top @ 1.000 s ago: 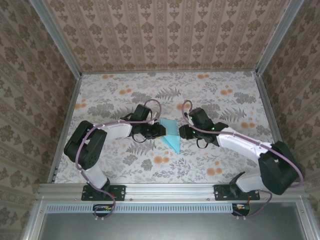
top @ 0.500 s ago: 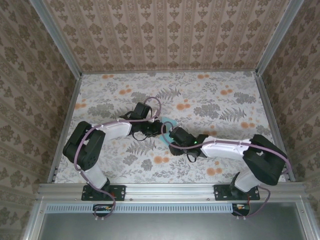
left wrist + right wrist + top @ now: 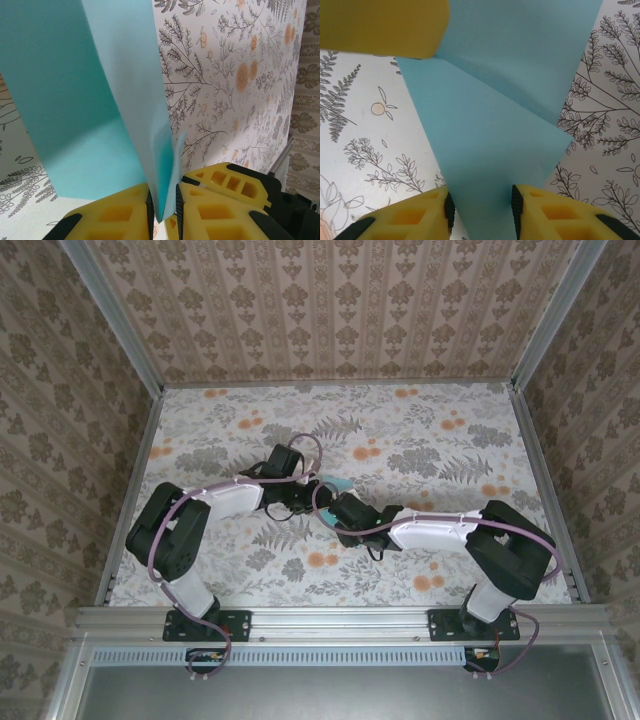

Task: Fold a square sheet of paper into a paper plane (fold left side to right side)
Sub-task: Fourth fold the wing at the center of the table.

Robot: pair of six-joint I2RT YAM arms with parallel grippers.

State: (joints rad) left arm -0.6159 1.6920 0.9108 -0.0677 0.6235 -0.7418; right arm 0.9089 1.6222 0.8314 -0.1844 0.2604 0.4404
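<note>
Paper plane [image 3: 490, 150] — pale cyan, sharply creased

Tight in the middle, open at the edges.
Your left gripper [image 3: 164, 202] and right gripper [image 3: 481, 207] crowd the paper plane [image 3: 75, 100]; the far table [image 3: 430, 420] lies clear.

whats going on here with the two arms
Two robot arms are folding a light blue paper in the middle of the floral table. The left gripper is shut on an edge of the paper, pinching it. The right gripper is open and straddles a creased part of the sheet. The paper is only partly folded, not yet a finished plane.
</note>
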